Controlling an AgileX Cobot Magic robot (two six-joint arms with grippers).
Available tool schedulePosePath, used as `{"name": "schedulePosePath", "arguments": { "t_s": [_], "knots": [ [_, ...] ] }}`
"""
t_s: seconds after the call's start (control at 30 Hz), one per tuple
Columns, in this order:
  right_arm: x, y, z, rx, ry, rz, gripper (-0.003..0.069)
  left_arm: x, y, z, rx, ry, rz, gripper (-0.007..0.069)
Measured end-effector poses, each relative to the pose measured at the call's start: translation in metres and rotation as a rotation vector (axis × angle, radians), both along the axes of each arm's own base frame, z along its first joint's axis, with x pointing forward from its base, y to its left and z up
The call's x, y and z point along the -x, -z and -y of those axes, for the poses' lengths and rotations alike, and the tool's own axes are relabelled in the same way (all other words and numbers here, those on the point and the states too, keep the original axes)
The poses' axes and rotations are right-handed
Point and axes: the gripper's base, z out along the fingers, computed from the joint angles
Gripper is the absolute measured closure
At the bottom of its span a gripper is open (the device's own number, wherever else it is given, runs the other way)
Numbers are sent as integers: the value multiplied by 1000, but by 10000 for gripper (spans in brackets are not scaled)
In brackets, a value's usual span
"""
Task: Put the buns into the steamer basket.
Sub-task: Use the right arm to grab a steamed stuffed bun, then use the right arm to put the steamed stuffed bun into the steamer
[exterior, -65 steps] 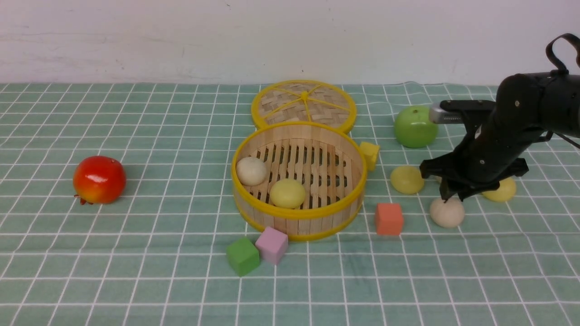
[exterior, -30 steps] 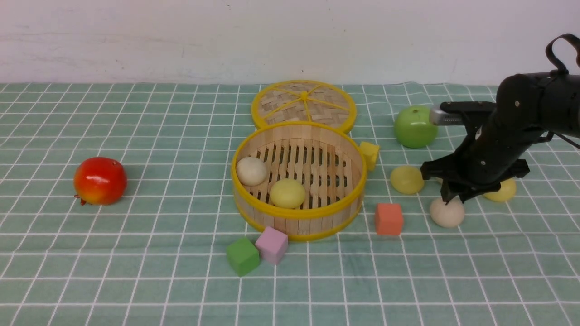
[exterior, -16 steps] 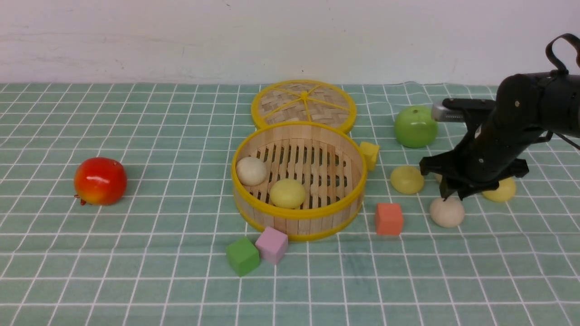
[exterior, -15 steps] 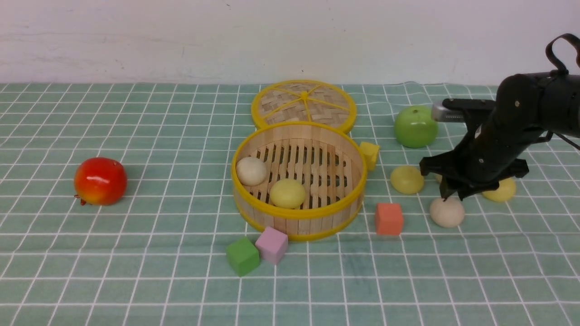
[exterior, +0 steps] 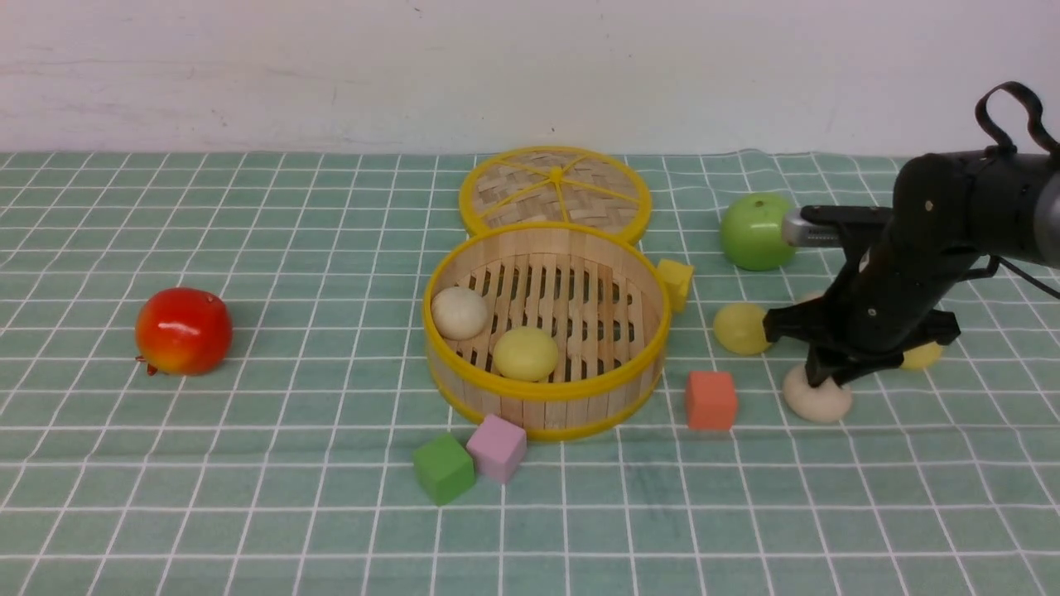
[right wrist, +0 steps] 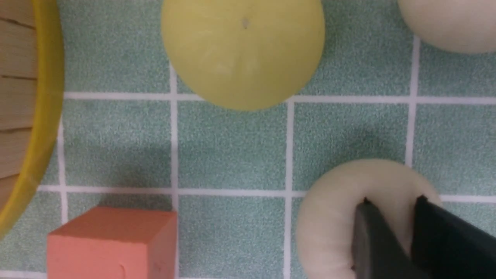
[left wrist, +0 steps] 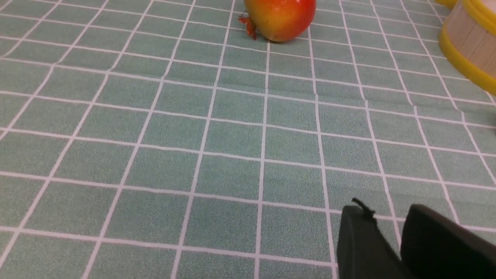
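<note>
While two buns (exterior: 525, 353) sat inside the steamer basket (exterior: 546, 396), four lay on the table (exterior: 248, 497) at its three o'clock; the right gripper (exterior: 828, 379), jaws almost together, pressed onto the top of one beige bun (exterior: 807, 406), though any pinch was unclear.

Matt, finely grained green cloth (exterior: 248, 513) is spreading across the lower frame. The basket (exterior: 546, 410) is showing pale wooden slats and glossy yellow rims. The buns (right wrist: 243, 50) are looking smooth and matt, the apples (exterior: 183, 329) glossy, the cubes (exterior: 710, 400) matt foam.
</note>
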Motion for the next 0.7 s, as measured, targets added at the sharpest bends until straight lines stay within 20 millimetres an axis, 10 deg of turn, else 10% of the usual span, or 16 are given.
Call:
{"name": "schedulePosePath", "arguments": {
  "t_s": [0.1, 0.43, 0.7],
  "knots": [
    [1, 0, 0, 1, 0, -9, 643, 0, 0, 0, 0, 0, 0, 457],
    [7, -35, -6, -48, -42, 48, 657, 0, 0, 0, 0, 0, 0, 449],
    [8, -105, -78, -205, -258, 241, 657, 0, 0, 0, 0, 0, 0, 449]
  ]
}}
